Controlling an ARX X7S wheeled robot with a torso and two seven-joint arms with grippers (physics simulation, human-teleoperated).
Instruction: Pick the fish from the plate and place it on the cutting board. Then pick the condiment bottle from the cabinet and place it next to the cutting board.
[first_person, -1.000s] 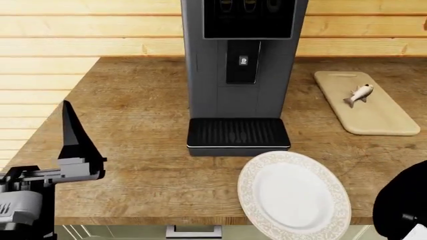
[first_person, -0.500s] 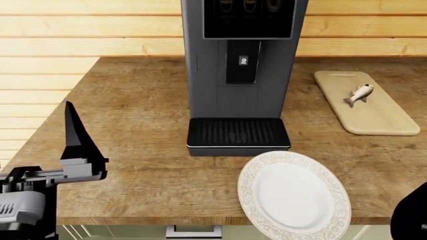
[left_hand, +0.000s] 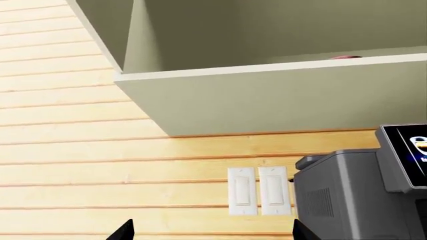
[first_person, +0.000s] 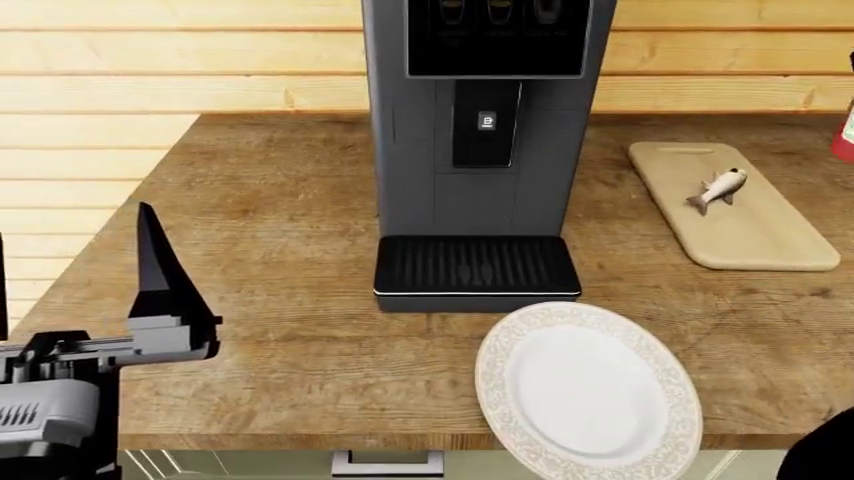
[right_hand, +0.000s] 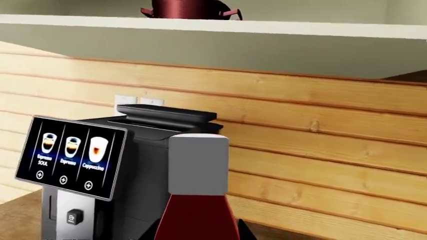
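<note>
Fish (first_person: 718, 188) on cutting board (first_person: 747, 225), right of coffee machine (first_person: 478, 150); plate (first_person: 587, 392) in front.

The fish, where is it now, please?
In the head view the fish lies on the cutting board, at the far right of the counter, right of the coffee machine and beyond the empty plate.

left end effector (first_person: 80, 290) open, raised upright

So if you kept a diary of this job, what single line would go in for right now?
fish: on cutting board | plate: bare | red bottle: held in right fingers, in the air | left fingers: open, holding nothing
</note>
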